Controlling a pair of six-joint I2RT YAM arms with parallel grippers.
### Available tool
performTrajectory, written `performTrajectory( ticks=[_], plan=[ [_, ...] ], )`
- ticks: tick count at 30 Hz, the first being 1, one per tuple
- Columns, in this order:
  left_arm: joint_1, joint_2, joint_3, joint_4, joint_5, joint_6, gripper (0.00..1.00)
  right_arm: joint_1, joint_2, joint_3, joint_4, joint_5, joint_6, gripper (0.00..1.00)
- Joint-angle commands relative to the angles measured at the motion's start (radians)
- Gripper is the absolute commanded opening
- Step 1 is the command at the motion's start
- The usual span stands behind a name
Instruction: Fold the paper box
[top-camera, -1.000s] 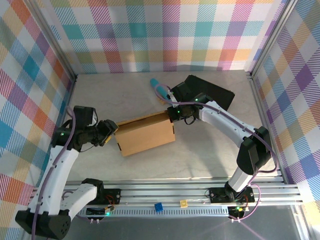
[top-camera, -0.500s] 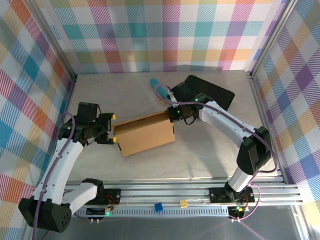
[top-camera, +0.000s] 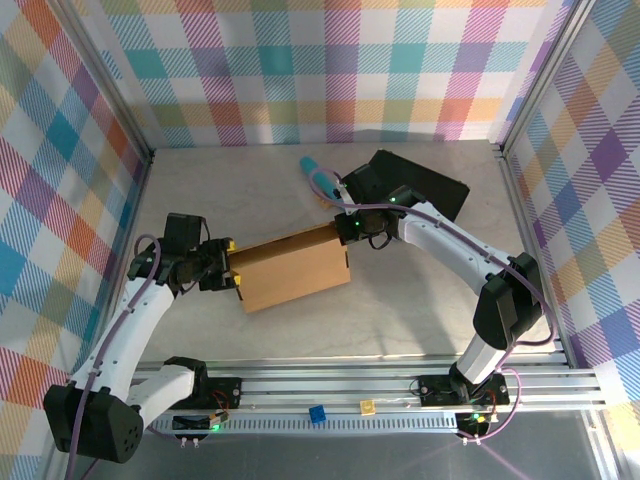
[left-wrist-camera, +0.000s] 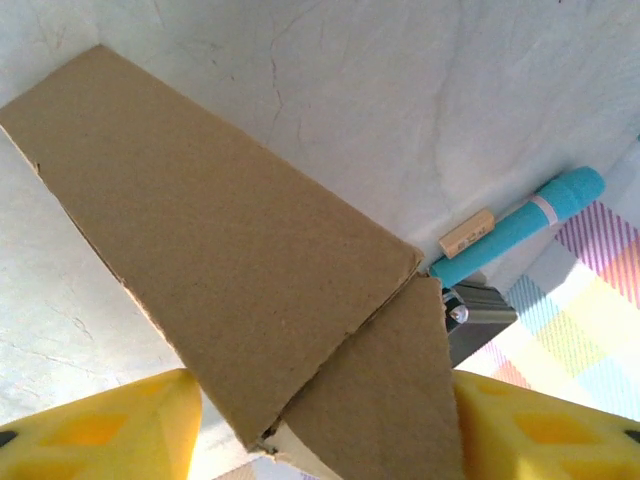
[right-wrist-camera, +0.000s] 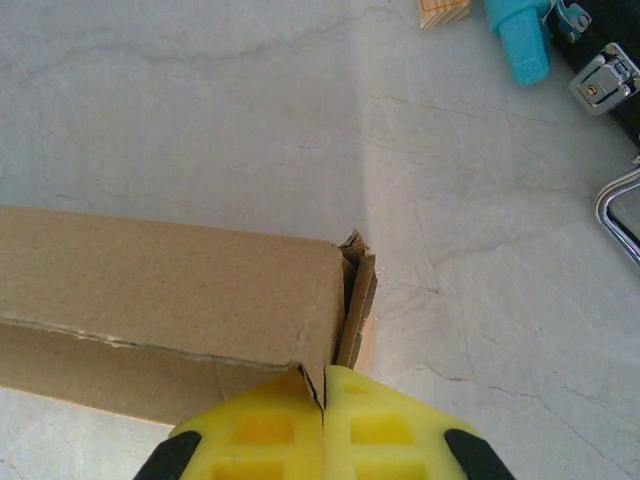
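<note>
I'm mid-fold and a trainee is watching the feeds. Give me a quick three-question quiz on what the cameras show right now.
1. Fill in: seen from above, the left gripper straddles the ____ end of the brown corrugated cardboard box.
2. True or false: the right gripper stands wide open, well clear of the box.
3. What lies right beside the teal plastic marker? A) small pale wooden block B) left gripper C) silver rail at the near edge

Key: 1 left; 2 false, it is shut at the box's far right corner; 3 A.
</note>
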Motion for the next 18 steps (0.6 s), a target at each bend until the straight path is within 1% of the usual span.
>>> performTrajectory(
  ticks=[1,6,15,18],
  plan=[
    [0.01,-0.001,-0.054,-0.02,0.005,0.003,0.54,0.006,0.039,-0.028,-0.107,0.005,-0.012,0.0],
    [0.01,-0.008,-0.069,-0.036,-0.015,0.016,0.45,0.007,0.032,-0.031,-0.104,-0.006,-0.03,0.0],
    [0.01,-0.044,-0.088,-0.081,-0.021,0.038,0.42,0.006,-0.002,-0.029,-0.103,-0.02,-0.052,0.0],
    [0.008,-0.058,-0.102,-0.095,-0.017,0.044,0.36,0.006,-0.012,-0.028,-0.101,-0.029,-0.057,0.0]
  ],
)
